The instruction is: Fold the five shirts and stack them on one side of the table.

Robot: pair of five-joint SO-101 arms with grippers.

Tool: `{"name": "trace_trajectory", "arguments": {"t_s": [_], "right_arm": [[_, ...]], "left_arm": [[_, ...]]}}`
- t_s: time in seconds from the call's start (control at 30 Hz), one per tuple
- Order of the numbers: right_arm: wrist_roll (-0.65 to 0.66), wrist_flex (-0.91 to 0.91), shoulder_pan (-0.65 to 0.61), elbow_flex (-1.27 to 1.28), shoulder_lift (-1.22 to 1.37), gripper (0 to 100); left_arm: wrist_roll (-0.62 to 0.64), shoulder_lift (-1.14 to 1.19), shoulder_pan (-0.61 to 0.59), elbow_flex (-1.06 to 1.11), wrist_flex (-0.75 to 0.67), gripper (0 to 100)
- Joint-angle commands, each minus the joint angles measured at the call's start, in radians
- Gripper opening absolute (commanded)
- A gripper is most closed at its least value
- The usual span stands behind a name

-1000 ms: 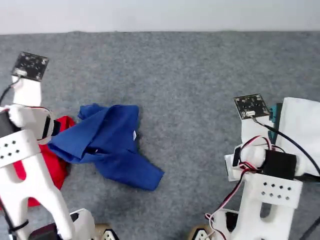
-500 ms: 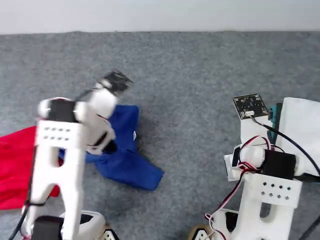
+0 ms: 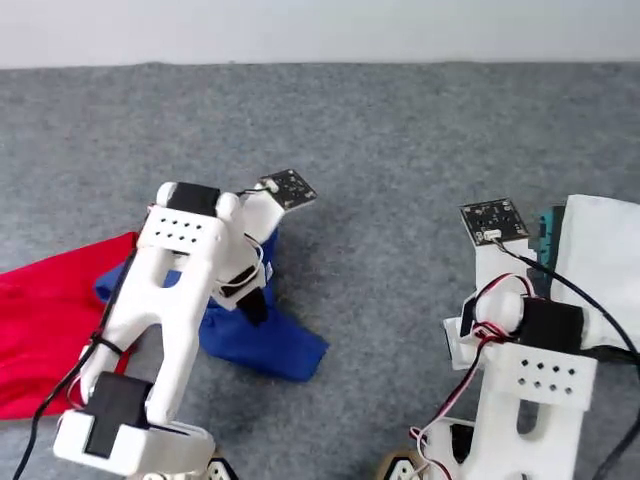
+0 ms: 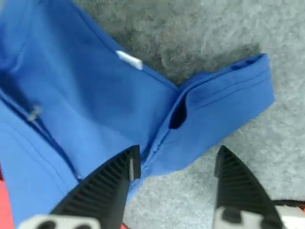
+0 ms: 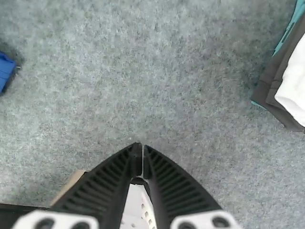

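Just beneath the left fingers [image 4: 109,183], which stand apart, the crumpled blue shirt [image 4: 95,95] lies on the grey tabletop [image 4: 267,47], its sleeve stretching away ahead of them, well apart from the right fingers [image 5: 119,181], pressed together.

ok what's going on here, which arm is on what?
The left gripper is open and hovers over the crumpled blue shirt, jaws either side of a sleeve edge, not gripping yet. The red shirt lies unfolded beside it at the table's edge. The right gripper is shut over bare grey table, holding nothing, next to a folded stack with white on top.
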Motion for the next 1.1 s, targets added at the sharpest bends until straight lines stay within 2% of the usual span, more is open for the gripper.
{"name": "trace_trajectory", "arguments": {"t_s": [0.0, 0.17, 0.37, 0.5, 0.57, 0.7, 0.93, 1.07], "right_arm": [[-0.009, 0.027, -0.025, -0.014, -0.008, 0.9], [-0.014, 0.018, -0.243, -0.018, 0.044, 5.9], [-0.011, 0.004, -0.527, -0.135, 0.225, 8.2], [-0.015, -0.041, -0.662, -0.222, 0.403, 9.5], [-0.017, -0.073, -0.711, -0.253, 0.506, 13.9], [-0.018, -0.133, -0.792, -0.305, 0.699, 26.2], [-0.018, -0.231, -0.932, -0.382, 0.895, 25.7], [-0.02, -0.297, -0.967, -0.382, 0.97, 25.7]], "left_arm": [[-0.015, -0.015, -0.046, -0.054, -0.003, 25], [-0.018, -0.095, -0.213, -0.176, 0.083, 23], [-0.02, -0.209, -0.532, -0.193, 0.094, 23], [-0.023, -0.288, -0.735, -0.188, 0.094, 23], [-0.04, -0.316, -0.809, -0.186, 0.094, 23], [-0.052, -0.328, -0.907, -0.186, 0.094, 23], [-0.078, -0.328, -0.984, -0.186, 0.089, 23], [-0.078, -0.333, -1.016, -0.186, 0.089, 23]]}}
